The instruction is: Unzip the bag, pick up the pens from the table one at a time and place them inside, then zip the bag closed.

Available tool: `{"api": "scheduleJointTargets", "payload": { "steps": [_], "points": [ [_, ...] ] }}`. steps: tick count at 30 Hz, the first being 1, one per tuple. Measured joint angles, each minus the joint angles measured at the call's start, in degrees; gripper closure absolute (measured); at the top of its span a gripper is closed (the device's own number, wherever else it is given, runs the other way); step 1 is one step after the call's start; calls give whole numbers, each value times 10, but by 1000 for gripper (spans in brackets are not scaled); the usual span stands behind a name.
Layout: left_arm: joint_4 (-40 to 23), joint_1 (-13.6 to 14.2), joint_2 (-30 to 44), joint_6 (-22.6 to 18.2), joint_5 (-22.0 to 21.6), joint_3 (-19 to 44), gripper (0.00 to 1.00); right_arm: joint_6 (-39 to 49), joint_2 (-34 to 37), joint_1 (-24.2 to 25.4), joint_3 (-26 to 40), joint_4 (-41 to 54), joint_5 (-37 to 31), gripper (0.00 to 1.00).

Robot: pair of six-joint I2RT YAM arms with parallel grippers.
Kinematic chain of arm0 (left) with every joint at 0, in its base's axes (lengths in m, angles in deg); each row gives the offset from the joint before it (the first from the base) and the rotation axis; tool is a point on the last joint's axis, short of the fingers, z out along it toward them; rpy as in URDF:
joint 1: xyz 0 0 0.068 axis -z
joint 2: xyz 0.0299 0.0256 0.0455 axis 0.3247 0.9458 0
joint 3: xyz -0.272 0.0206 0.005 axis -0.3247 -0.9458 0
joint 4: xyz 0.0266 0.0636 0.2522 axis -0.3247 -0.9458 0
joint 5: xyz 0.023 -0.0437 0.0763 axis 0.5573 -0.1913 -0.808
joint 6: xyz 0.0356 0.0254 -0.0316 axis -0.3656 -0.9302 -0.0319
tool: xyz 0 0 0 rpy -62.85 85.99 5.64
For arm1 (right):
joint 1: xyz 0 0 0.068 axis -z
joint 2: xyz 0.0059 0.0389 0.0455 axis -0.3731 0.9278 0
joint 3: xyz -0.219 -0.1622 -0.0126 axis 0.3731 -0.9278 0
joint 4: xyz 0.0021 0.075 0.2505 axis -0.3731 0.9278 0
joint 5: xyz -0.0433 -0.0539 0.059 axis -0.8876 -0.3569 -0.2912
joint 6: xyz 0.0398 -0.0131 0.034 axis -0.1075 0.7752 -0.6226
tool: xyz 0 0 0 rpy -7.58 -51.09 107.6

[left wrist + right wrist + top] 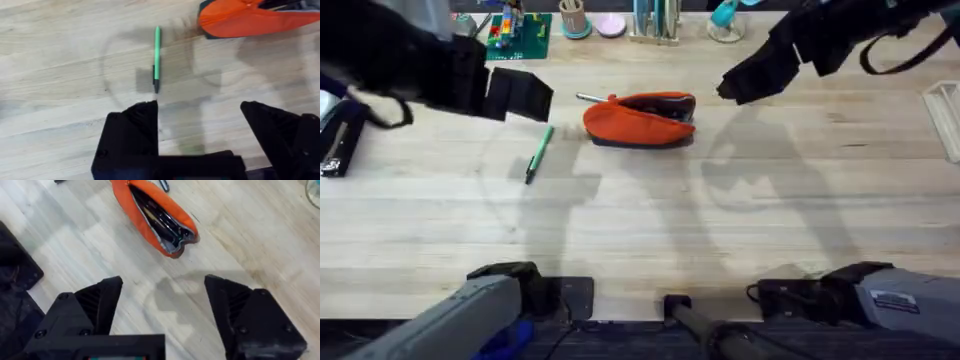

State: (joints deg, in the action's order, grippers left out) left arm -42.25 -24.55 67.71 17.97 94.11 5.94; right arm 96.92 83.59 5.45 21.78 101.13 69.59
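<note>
The bag (640, 120) lies on its side near the middle-far part of the table (650, 215), already unzipped: the right wrist view looks into its gaping mouth, w/ dark contents inside that are prob. pens already stowed, though I can't make them out for sure. It's soft fabric, so it'll sag and slide if pushed; for the zip-up, one side should pin the end of the pouch while the other takes the small pull, which I can't pick out here. A silver stick-like item (592, 98) pokes out by the bag's left end; too small to say what it is. The green pen (539, 153) lies flat on the bare wood, just left of the bag and apart from it, dark tip toward the near edge. It's light, stiff, smooth, and apt to roll or skid, so best pinched across the barrel near mid-length, fingers straddling it square. Left gripper (199, 130) hangs above the table w/ the pen just ahead of its fingertips, jaws spread wide, holding nothing, touching nothing. Right gripper (162, 312) hovers above the table near the bag's open end, also wide open and empty, clear of the fabric.
</note>
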Motion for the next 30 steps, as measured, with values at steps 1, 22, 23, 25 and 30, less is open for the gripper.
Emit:
{"api": "scheduleJointTargets", "payload": {
  "steps": [1,22,23,25,30],
  "points": [
    [4,0,11,0,-3,0,5,0,0,1,0,2,0,5],
    [140,-5,156,-12,-46,-44,28,0,0,2,0,12,0,5],
    [152,-5,158,-12,-48,-56,28,0,0,2,0,12,0,6],
    [170,-5,159,-11,-52,-82,28,0,0,2,0,12,0,5],
    [223,-5,159,-11,-55,-139,5,0,0,2,0,12,0,5]
  ]
}}
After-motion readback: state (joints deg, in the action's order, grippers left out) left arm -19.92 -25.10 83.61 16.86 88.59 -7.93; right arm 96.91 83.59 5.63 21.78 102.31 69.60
